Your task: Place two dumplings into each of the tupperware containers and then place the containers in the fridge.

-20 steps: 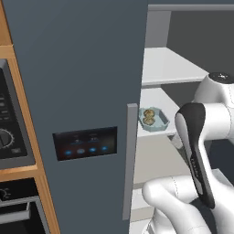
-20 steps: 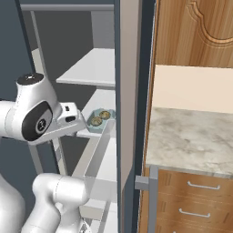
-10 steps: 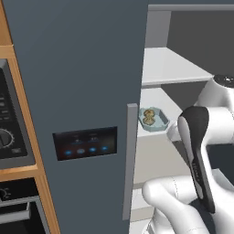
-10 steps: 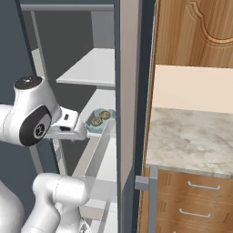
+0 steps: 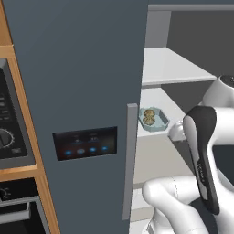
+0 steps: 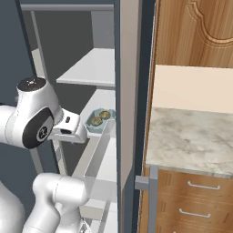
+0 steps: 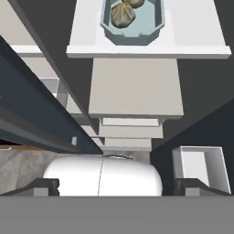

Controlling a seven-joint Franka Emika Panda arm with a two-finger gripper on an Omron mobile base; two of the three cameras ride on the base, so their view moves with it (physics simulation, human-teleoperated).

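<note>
**Hand spread and empty, container on the fridge shelf**

Your hand (image 7: 116,187) is spread wide with nothing between its fingers; in the hand view the two dark fingertips (image 7: 43,186) sit far apart at 6 o'clock. At 12 o'clock in that view the pale blue-teal tupperware container (image 7: 132,25) rests on a white shelf (image 7: 192,39), close to the shelf's front edge. Two tan-brown dumplings (image 7: 123,16) lie inside it, touching each other.

In the left base view the container (image 5: 154,119) sits on the middle shelf of the open fridge (image 5: 82,68), just beside the door's inner edge, with the white arm at 3 o'clock of it and apart from it. The grey bar handle (image 5: 130,160) runs down the door, and the dark control panel (image 5: 85,142) lies at 9 o'clock of the handle.

In the right base view the container (image 6: 98,121) lies at 3 o'clock of the wrist, near it. The marble bench (image 6: 191,141) stands at 3 o'clock, beyond the fridge wall.
</note>
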